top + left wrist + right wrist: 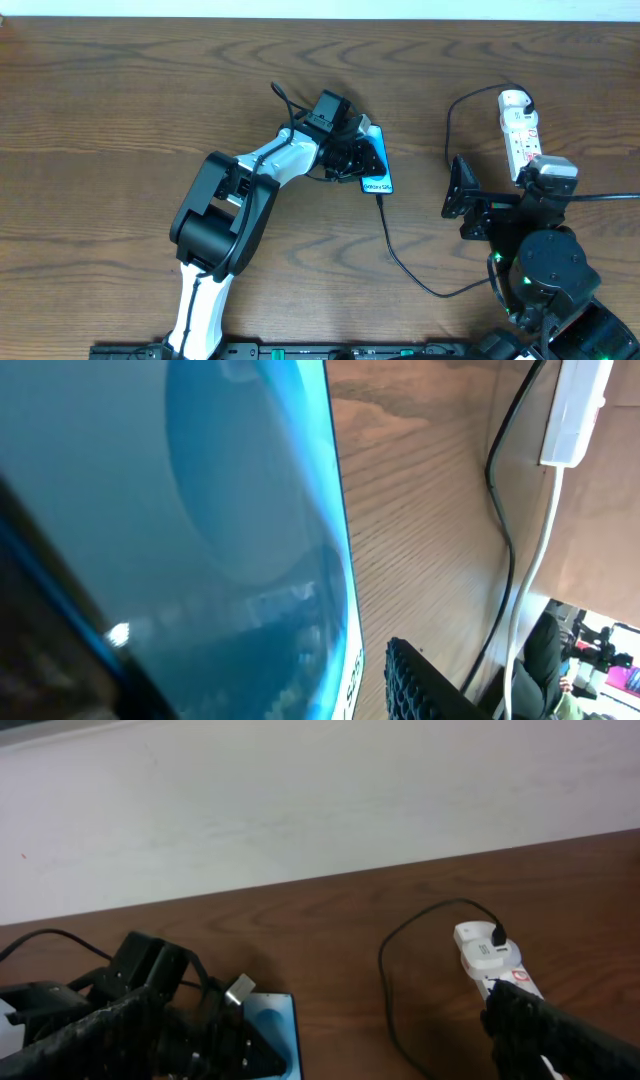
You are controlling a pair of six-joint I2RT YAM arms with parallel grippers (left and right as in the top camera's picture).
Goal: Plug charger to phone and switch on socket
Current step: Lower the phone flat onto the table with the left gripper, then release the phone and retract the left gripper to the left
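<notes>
The phone [376, 172] lies mid-table, its blue screen half under the left gripper [352, 158]. In the overhead view a small white line at its near end reads "Galaxy S25". The left wrist view, jammed right against the screen, shows only a sideways "S25" at the edge. There one ribbed finger [420, 685] sits just beside that edge. The other side is dark blur, but that claw is part open, not pinching the phone but only straddling it.

The charger [387, 232] meets the phone's near end and loops across the table [120, 100]. Its far end goes into a white block on the socket [520, 125], which the right wrist and overhead views show clearly. The socket's red marks are too small to read.

The right gripper [540, 170] hangs over the socket's near end. I see one finger [560, 1040] covering it, and the gripper is spread wide.
</notes>
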